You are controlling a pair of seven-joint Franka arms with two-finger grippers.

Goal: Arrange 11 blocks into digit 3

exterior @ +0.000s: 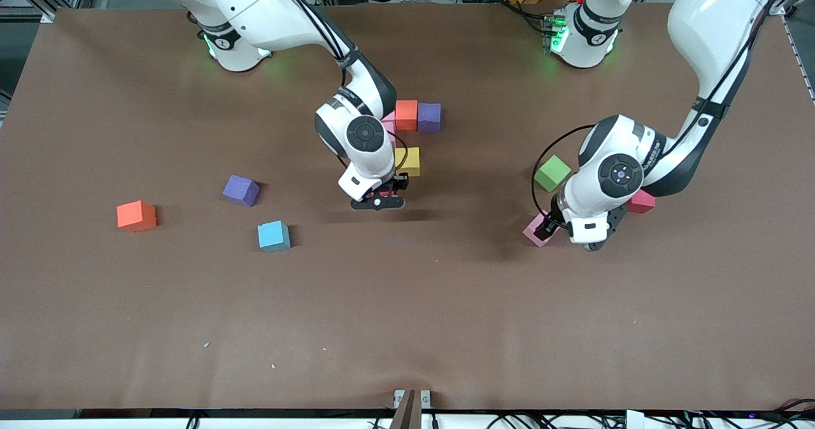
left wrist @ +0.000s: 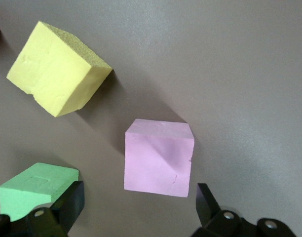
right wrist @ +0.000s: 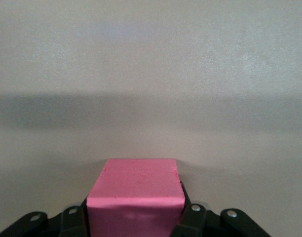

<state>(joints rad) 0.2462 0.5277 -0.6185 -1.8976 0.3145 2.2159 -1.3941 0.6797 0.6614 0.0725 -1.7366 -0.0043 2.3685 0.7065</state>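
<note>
My right gripper (exterior: 380, 196) is shut on a deep pink block (right wrist: 133, 195), just above the table beside a yellow block (exterior: 408, 160). Farther from the camera, an orange block (exterior: 407, 114) and a purple block (exterior: 429, 117) touch in a row, with a pink block (exterior: 388, 122) half hidden by the right arm. My left gripper (left wrist: 139, 198) is open, low over the table next to a light pink block (left wrist: 158, 158) that lies just outside its fingers (left wrist: 74, 198). A green block (left wrist: 35, 190) and another yellow block (left wrist: 57, 69) lie close by.
Toward the right arm's end lie loose blocks: purple (exterior: 241, 190), orange-red (exterior: 136, 216) and cyan (exterior: 274, 235). By the left gripper (exterior: 576, 230) are the green block (exterior: 552, 173), a red block (exterior: 641, 202) and the light pink block (exterior: 538, 232).
</note>
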